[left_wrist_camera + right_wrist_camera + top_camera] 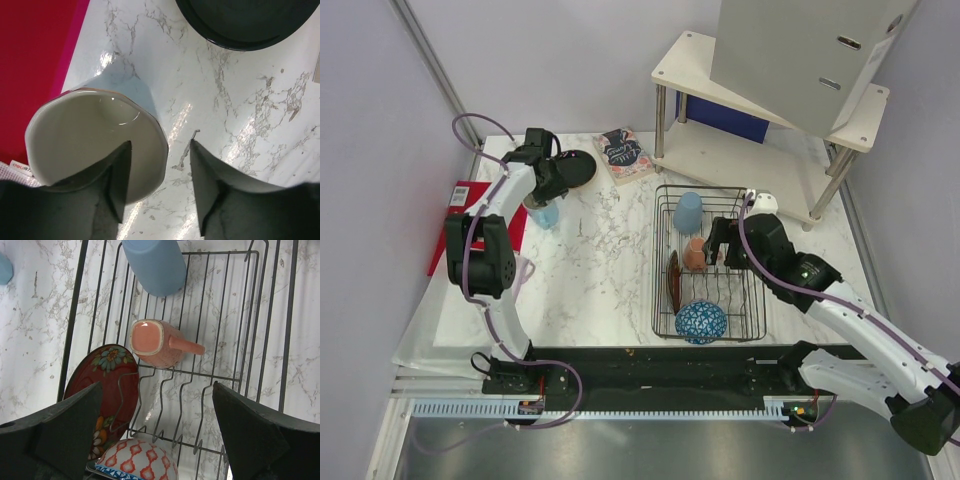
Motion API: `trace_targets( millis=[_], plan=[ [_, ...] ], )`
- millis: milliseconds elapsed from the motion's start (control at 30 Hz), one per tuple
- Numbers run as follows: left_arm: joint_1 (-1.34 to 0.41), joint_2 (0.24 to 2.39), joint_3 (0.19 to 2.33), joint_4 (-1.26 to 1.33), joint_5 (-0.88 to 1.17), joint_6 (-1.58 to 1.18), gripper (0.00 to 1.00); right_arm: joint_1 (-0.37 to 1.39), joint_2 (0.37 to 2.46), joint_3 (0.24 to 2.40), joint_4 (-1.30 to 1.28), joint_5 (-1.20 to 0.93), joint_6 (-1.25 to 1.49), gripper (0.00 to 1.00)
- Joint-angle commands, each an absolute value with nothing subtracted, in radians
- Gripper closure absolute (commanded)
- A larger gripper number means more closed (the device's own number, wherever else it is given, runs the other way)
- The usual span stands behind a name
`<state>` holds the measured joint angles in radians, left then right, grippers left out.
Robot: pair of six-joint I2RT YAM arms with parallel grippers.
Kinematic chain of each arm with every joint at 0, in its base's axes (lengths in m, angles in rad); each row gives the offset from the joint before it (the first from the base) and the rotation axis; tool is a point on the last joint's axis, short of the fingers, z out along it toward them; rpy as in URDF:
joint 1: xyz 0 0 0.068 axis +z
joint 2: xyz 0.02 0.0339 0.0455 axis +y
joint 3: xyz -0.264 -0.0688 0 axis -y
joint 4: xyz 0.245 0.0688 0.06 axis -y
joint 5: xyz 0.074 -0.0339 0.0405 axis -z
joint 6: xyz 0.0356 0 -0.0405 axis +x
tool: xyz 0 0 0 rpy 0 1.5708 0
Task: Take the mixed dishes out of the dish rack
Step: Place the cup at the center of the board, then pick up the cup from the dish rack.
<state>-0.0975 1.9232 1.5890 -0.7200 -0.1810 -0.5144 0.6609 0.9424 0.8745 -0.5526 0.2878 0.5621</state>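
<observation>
Though only partly done, looks well begun (a judgement, not a sighting). Counts two pieces out on the marble table [610,260]: a black plate [572,168] at the far left corner and, just on the near side of it, a light-blue cup [545,212], upright, mouth to the ceiling, long axis vertical. Finds the left gripper [160,150] astride that cup's rim, one finger [117,180] inside and the other outside, parted and seemingly clear of the wall.

Leaves four in the dish rack [730,300]:
- a second blue cup [688,212] at the far end, apparently mouth down
- a pink mug [150,342] mid-rack, base turned up toward the wrist camera, handle sticking out toward the rack's right side
- a red-brown plate [105,385] on edge along the left wall, long axis running near to far
- a patterned bowl [701,322] at the near end, dome up

Shows the right gripper [156,387] spread wide and empty above the mug, probably well placed for taking it next.
</observation>
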Motion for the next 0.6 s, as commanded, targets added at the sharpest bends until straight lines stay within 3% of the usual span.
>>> trace_targets(
  millis=[0, 367, 567],
  plan=[
    [-0.097, 1.824, 1.629, -0.698, -0.201, -0.512, 0.37, 0.660, 0.956, 0.877, -0.502, 0.285, 0.540, 0.02],
    [-0.130, 1.482, 1.556, -0.716, -0.215, -0.643, 0.13, 0.663, 1.017, 0.885, -0.456, 0.278, 0.483, 0.02],
    [-0.291, 1.229, 1.324, -0.568, -0.193, -0.644, 0.12, 0.661, 1.133, 0.913, -0.430, 0.299, 0.474, 0.02]
  ],
)
